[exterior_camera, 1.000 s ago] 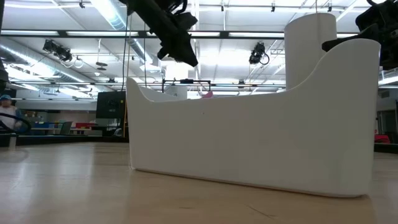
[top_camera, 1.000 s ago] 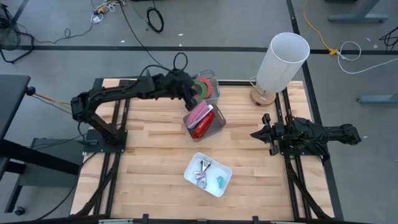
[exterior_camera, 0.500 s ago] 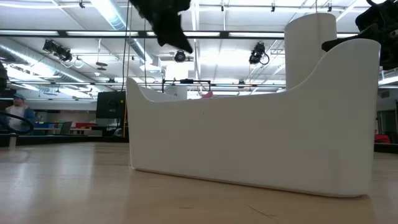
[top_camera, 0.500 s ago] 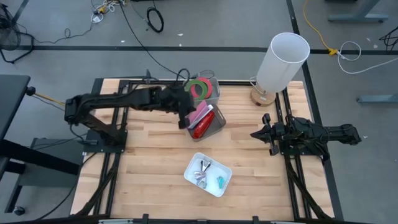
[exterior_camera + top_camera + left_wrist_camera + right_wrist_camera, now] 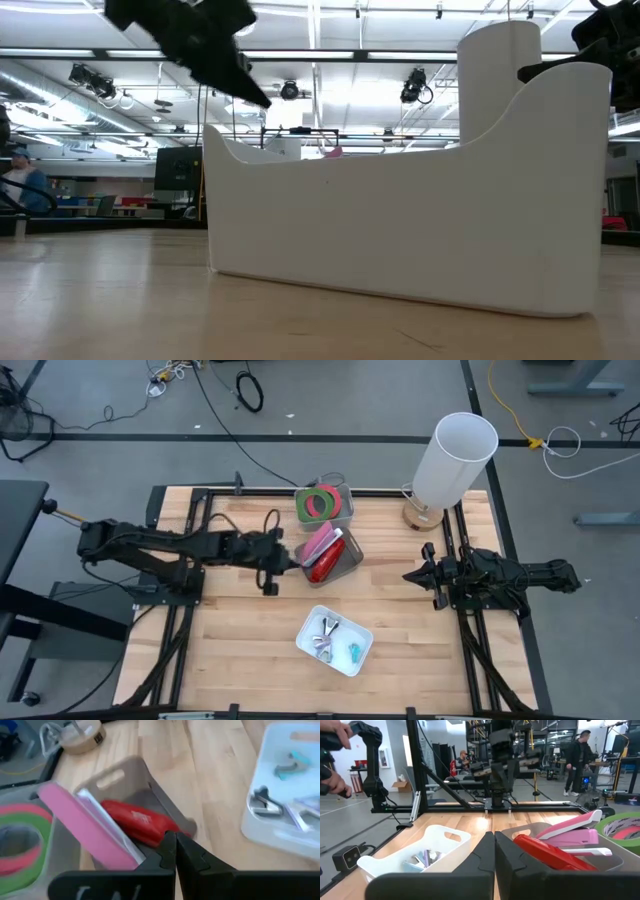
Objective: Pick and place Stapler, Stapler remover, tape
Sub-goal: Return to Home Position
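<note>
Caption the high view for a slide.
Left gripper beside the stapler bin, tape in the rear bin, right gripper parked apart.

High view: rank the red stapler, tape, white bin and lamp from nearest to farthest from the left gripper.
From the left gripper, shut at mid-table:
1. the red stapler, just beside it on the right.
2. the tape, at the table's upper edge in the picture.
3. the white bin, toward the lower edge.
4. the lamp, upper right corner.
</note>
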### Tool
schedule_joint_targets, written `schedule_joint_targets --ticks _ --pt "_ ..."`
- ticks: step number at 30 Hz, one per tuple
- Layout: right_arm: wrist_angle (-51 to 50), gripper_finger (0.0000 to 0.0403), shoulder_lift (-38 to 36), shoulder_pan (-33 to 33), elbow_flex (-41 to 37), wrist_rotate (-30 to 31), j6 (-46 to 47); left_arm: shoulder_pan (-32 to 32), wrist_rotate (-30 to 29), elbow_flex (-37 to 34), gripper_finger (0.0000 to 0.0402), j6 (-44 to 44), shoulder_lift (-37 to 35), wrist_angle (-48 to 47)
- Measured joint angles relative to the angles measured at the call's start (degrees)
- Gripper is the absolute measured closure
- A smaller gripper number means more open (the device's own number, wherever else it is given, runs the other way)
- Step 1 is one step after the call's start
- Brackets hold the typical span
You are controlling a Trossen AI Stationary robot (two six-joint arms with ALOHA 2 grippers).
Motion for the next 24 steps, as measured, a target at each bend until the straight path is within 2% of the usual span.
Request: schedule_joint_targets --ticks 9,15,24 --pt "0.0 0.0401 0.0 0.0 0.0 0.0 0.0 -1.1 0.0 -14.7 0.0400 -0.4 -8.8 13.8" --pt "0.0 0.0401 0.0 0.0 0.0 0.0 0.0 -1.1 0.1 -21.7 0.0400 -0.7 -15.4 16.4" --pt "0.0 0.0401 0.0 0.0 0.0 0.0 0.0 -1.0 3.3 -29.2 0.0401 -1.1 -23.6 18.4"
